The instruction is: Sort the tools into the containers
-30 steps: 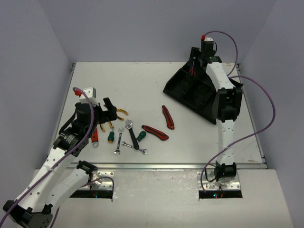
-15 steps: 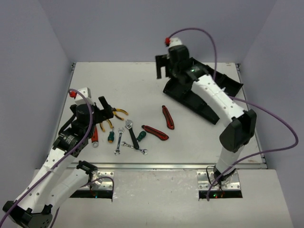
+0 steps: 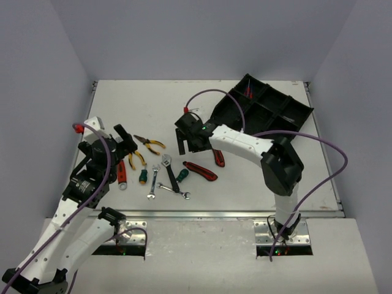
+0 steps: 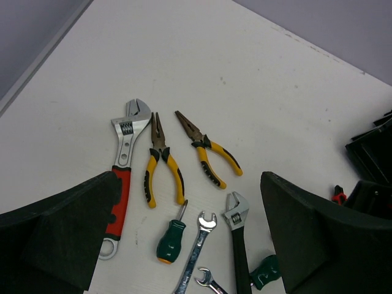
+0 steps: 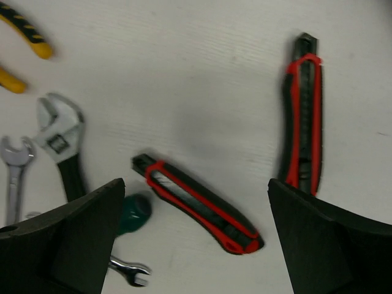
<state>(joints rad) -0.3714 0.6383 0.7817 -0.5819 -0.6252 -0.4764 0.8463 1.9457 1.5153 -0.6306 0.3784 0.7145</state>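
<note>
Right pincer (image 3: 187,146), off the tray (image 3: 293,105) now, agape above utility knives (image 5: 202,211).

right hand (image 3: 185,147): fingers apart | near utility knife (image 3: 200,171) | tray (image 3: 286,114) beyond

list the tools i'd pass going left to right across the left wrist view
red-handled adjustable wrench → left yellow pliers → right yellow pliers → black-handled adjustable wrench. The green screwdrivers and small silver wrenches are left out, since they overlap these in the order.
</note>
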